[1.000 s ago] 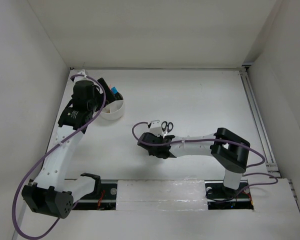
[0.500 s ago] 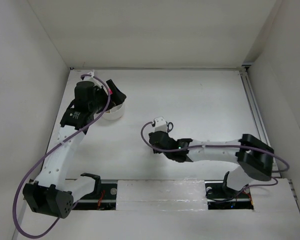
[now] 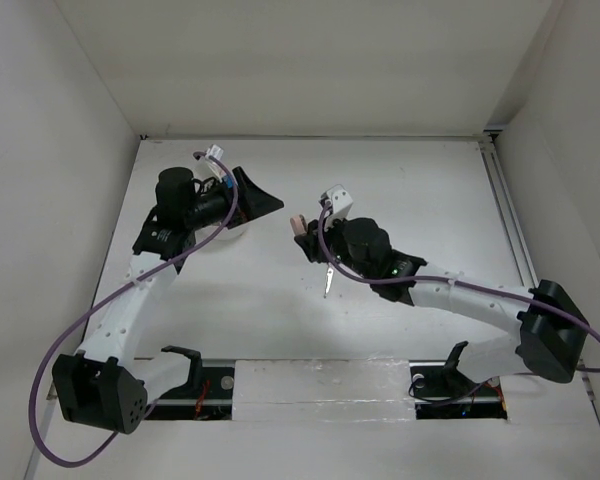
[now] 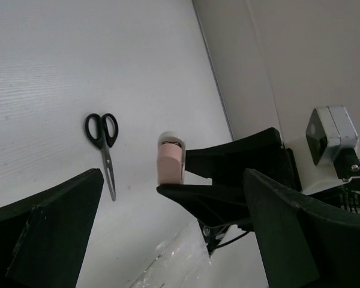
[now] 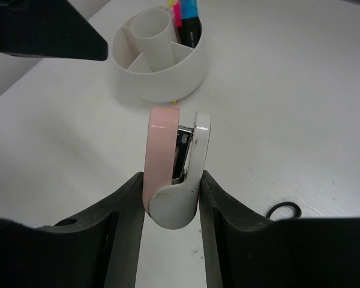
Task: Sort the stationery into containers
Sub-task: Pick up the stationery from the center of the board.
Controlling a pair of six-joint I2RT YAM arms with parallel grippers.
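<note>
No writing, label or number is legible on anything here.

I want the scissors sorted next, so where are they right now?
The scissors lie flat on the table mid-scene, beneath the right gripper, which holds the white-pink piece. The top view shows only their blade tips.

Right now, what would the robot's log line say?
right hand: shut on white-pink piece | left hand: open, empty | scissors: lying on table | tray: highlighters inside
</note>
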